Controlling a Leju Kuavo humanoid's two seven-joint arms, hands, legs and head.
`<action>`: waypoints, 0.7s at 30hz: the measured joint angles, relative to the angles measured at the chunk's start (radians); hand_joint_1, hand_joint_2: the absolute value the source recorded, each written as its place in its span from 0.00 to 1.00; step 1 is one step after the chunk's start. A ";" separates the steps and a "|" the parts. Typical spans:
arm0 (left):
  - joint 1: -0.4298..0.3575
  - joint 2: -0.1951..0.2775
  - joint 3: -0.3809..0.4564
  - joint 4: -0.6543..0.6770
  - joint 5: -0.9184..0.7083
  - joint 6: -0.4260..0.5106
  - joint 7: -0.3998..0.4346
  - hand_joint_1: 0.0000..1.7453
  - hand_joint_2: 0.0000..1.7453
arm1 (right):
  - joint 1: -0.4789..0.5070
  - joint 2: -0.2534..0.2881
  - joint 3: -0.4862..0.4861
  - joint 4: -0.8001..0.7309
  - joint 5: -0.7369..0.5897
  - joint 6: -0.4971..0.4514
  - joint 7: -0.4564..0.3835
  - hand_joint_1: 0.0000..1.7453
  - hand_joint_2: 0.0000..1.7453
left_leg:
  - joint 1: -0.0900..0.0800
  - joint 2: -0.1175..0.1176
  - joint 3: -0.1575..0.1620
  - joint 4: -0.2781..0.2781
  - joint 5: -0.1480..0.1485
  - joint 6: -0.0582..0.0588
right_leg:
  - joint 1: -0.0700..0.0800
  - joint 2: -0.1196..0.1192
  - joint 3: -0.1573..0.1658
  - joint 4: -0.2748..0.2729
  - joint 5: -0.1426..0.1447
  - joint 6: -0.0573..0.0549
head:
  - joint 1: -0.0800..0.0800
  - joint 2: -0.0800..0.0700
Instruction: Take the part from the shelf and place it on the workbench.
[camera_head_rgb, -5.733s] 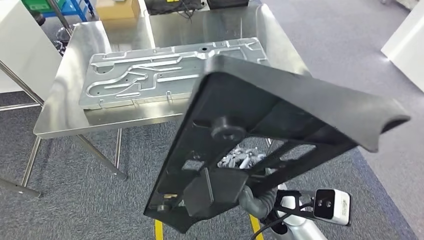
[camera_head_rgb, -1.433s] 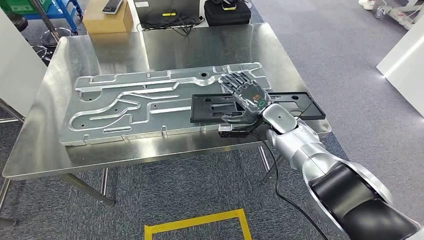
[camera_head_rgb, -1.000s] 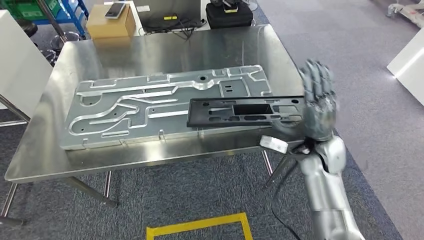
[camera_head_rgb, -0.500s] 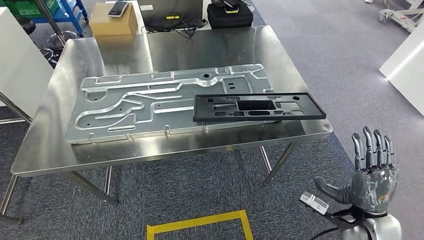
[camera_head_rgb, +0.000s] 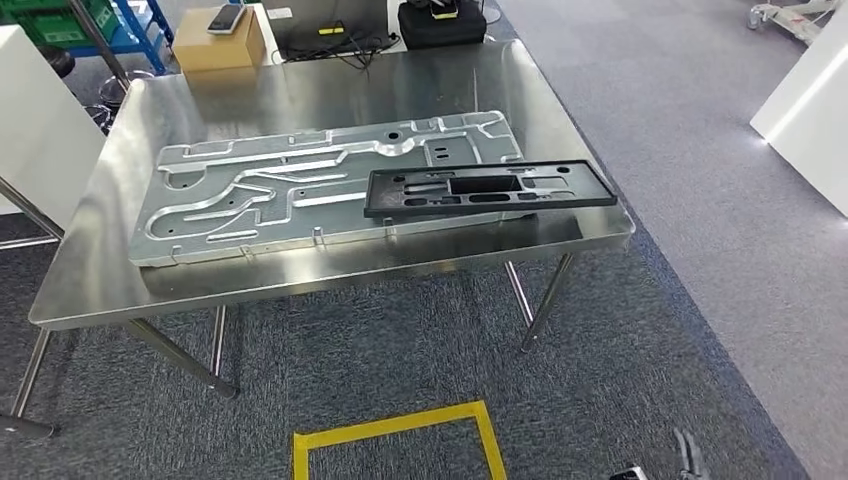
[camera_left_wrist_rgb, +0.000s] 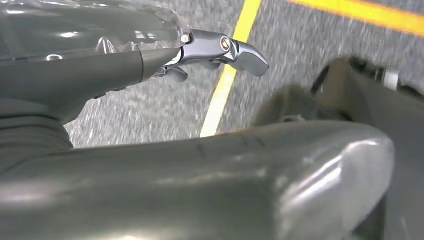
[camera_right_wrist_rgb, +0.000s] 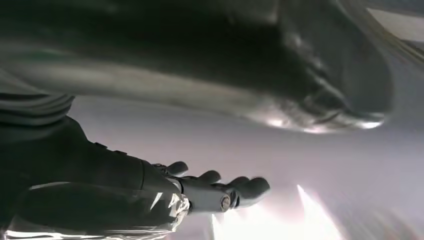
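Both hands look empty: the left hand (camera_left_wrist_rgb: 150, 55) hangs over the floor with fingers loosely out, and the right hand (camera_right_wrist_rgb: 165, 192) has its fingers spread on nothing. Placement looks basically done, so the smart move is keeping the arms clear of the surface (camera_head_rgb: 90, 270). The black part (camera_head_rgb: 487, 188), a long flat slotted frame, lies partly on the grey metal plate (camera_head_rgb: 250, 195), near the surface's right edge.

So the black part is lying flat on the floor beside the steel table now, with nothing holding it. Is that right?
Not the floor. The head view shows the black part lying on the steel table, partly on the big metal plate. Nothing is holding it, as you said.
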 joint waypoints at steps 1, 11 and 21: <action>0.001 -0.001 0.000 0.000 -0.003 0.002 0.001 0.00 0.00 | -0.016 -0.002 -0.029 0.092 -0.008 0.051 0.051 0.00 0.00 | 0.001 0.000 -0.014 0.054 -0.056 -0.002 | 0.001 -0.001 -0.012 0.000 0.010 -0.005 | 0.000 0.000; -0.006 -0.005 -0.001 0.000 -0.010 0.003 0.006 0.00 0.00 | -0.079 -0.003 -0.167 0.454 -0.031 0.261 0.449 0.00 0.00 | -0.008 0.024 0.174 0.009 -0.060 0.016 | 0.015 -0.027 -0.113 0.031 0.071 -0.006 | 0.000 0.000; -0.015 -0.004 -0.010 0.000 -0.008 0.002 0.024 0.00 0.00 | -0.123 -0.005 -0.228 0.566 -0.014 0.350 0.547 0.00 0.00 | -0.010 0.027 0.112 -0.096 0.013 0.050 | -0.003 -0.004 -0.171 0.307 -0.100 0.050 | 0.000 0.000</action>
